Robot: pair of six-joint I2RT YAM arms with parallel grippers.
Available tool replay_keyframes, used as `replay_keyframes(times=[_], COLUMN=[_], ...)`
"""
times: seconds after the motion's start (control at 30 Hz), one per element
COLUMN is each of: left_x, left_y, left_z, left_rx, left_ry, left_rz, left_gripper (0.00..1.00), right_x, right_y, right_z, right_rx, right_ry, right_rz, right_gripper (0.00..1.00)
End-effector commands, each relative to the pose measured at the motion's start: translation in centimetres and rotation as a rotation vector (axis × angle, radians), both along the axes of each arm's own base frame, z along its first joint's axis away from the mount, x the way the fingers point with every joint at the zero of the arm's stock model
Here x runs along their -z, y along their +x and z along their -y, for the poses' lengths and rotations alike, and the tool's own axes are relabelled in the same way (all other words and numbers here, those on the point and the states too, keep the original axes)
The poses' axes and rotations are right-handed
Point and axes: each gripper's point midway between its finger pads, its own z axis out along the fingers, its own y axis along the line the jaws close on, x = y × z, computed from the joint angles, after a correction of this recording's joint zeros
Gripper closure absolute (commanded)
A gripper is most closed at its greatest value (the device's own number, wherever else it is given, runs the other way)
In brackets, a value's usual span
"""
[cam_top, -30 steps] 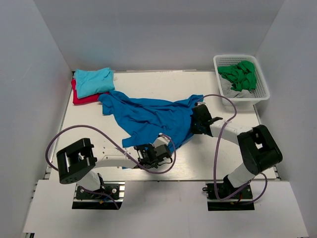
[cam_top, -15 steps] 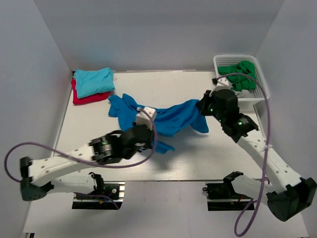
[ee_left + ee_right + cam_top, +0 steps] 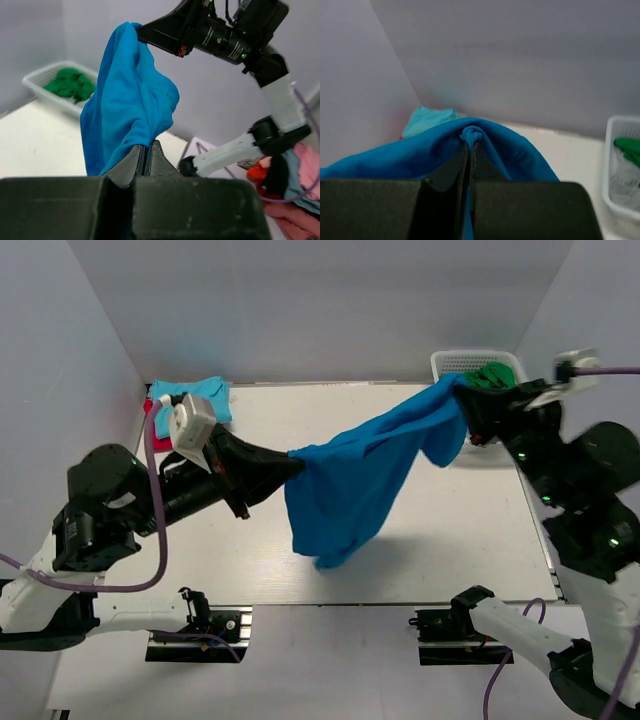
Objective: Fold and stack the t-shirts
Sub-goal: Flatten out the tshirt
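Two closed grips: left gripper (image 3: 296,459) and right gripper (image 3: 464,391) each pinch the royal-blue t-shirt (image 3: 345,480), hanging between them

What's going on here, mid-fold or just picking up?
Neither arm is folding yet. The left gripper and right gripper are each shut on one end of the royal-blue t-shirt. They hold it stretched in the air between them, its middle sagging toward the table. The turquoise tee lies folded at the far left corner. The basket at far right holds green clothes.
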Motion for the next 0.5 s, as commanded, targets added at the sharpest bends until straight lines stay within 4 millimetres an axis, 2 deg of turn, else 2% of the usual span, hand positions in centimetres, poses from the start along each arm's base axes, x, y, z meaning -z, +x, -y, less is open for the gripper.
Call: replay_keyframes(times=[0.0, 0.03, 0.07, 0.13, 0.17, 0.3, 0.37, 0.47], left_x=[-3.9, -4.4, -6.1, -7.4, -8.7, -10.7, -11.9, -12.8], left_y=[-2.8, -3.2, -3.6, -4.5, -5.1, -5.9, -6.6, -6.9], left_z=[-0.1, -0.3, -0.8, -1.1, -2.1, -3.2, -4.2, -4.7], left_rx=[0.149, 0.167, 0.179, 0.220, 0.232, 0.252, 0.271, 0.274], left_ry=[-0.028, -0.028, -0.059, -0.076, -0.110, -0.159, -0.200, -0.223], left_rz=[0.084, 0.090, 0.107, 0.126, 0.134, 0.140, 0.133, 0.132], left_gripper=[1.00, 1.00, 1.00, 1.00, 1.00, 1.00, 1.00, 1.00], right_x=[-5.9, -6.6, -7.8, -10.4, -10.6, -14.1, -15.4, -16.0], right_y=[-4.4, -5.1, -6.1, -8.2, -8.3, -11.9, -13.7, -14.5], right_z=[1.7, 1.8, 2.3, 3.9, 4.3, 6.5, 7.3, 7.4], right_rx=[-0.032, -0.048, -0.048, -0.023, -0.005, 0.012, 0.003, -0.009], right_ry=[0.011, 0.008, 0.008, 0.040, 0.038, 0.098, 0.120, 0.128], right_rz=[0.173, 0.197, 0.223, 0.286, 0.289, 0.387, 0.438, 0.460], right_gripper=[1.00, 1.00, 1.00, 1.00, 1.00, 1.00, 1.00, 1.00])
